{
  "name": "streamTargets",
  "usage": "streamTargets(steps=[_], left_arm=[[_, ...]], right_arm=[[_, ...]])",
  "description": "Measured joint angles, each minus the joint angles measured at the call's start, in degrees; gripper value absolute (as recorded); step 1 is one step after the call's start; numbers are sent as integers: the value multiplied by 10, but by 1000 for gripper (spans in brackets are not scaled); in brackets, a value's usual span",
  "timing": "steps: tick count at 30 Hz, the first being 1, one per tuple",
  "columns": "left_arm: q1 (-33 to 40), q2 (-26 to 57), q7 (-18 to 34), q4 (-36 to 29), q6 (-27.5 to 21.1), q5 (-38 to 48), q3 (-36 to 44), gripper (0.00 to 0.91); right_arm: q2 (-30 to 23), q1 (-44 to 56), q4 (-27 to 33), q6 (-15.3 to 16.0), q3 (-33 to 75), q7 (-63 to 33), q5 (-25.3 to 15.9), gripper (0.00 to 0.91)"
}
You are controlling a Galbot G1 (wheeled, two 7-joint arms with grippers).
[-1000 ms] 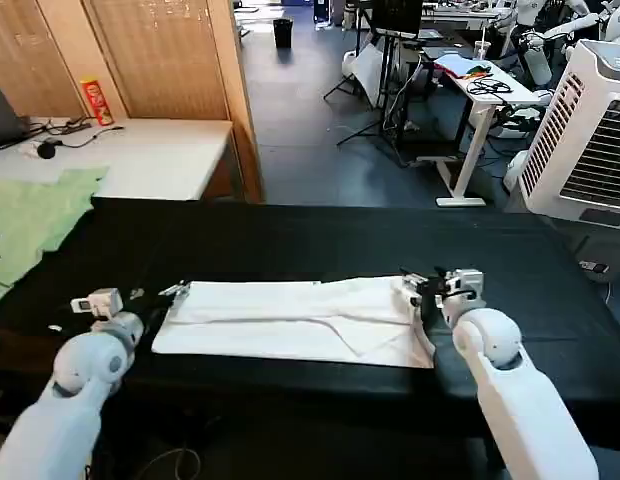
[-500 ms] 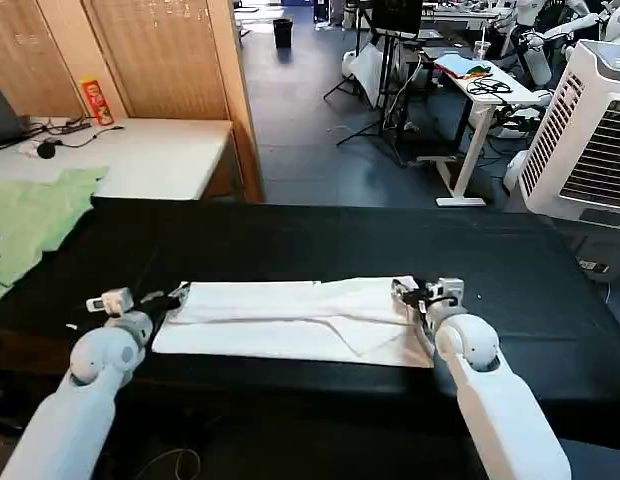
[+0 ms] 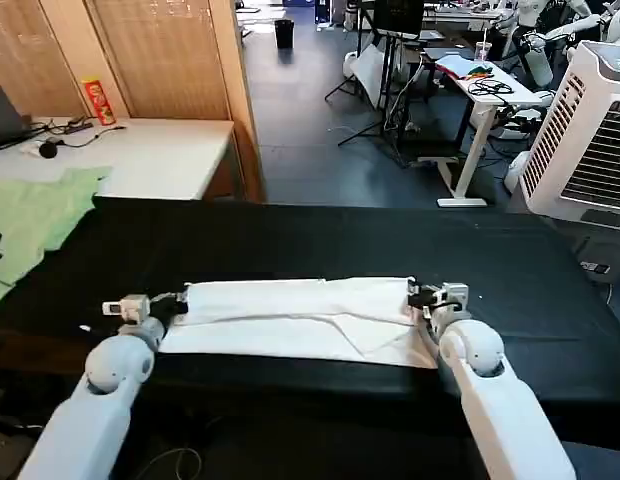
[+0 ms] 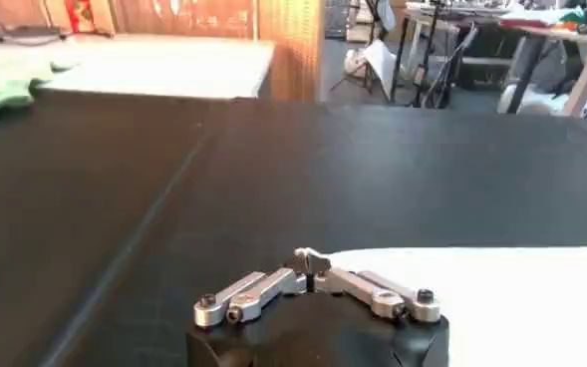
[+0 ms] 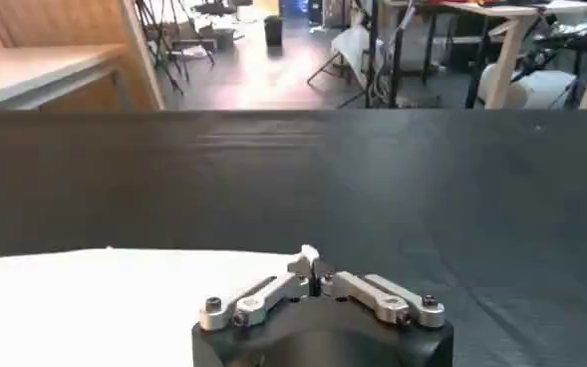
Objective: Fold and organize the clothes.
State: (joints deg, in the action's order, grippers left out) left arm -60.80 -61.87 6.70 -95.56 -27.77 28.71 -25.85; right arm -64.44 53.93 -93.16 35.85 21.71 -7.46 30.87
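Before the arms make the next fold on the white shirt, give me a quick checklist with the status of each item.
1. Left claw pinched shut on the corner of the white cotton T-shirt: ok, the wrist view shows a bit of white cloth between its closed tips.
2. Right claw shut on the opposite end: ok, white cloth shows at its tips.
3. Shirt lying as a flat long band on the black table cover: ok, with one diagonal crease near the right.
4. Table space beyond the shirt free for the fold: ok.
5. Pale green garment apart from the shirt: ok, at the far left.
6. Grip firm enough to lift: cannot tell.
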Motion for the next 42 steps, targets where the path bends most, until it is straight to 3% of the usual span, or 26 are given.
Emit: streamTargets(steps=[4, 8, 9, 10, 18, 27, 32, 42], left_arm=[[-2, -12, 1, -13, 5, -38, 5, 0], [1, -21, -1, -14, 8, -41, 9, 20], [0, -21, -3, -16, 9, -41, 9, 146], [-1, -21, -5, -18, 9, -40, 9, 878], [-7, -9, -34, -27, 50, -22, -8, 878], [-17, 5, -31, -31, 66, 20, -33, 878], [-54, 8, -28, -66, 50, 85, -54, 878], [-132, -16, -28, -93, 63, 80, -60, 878]], right_arm=[[29, 17, -21, 6, 10, -3, 6, 68], [47, 31, -35, -7, 18, 10, 19, 107], [49, 32, -37, -10, 18, 15, 20, 234], [51, 34, -40, -14, 18, 22, 19, 878], [64, 58, -78, -40, 25, 46, 10, 878], [71, 113, -158, -40, 59, 40, 14, 878], [64, 149, -193, -42, 81, 41, 14, 878], [56, 180, -220, -42, 98, 41, 14, 878]])
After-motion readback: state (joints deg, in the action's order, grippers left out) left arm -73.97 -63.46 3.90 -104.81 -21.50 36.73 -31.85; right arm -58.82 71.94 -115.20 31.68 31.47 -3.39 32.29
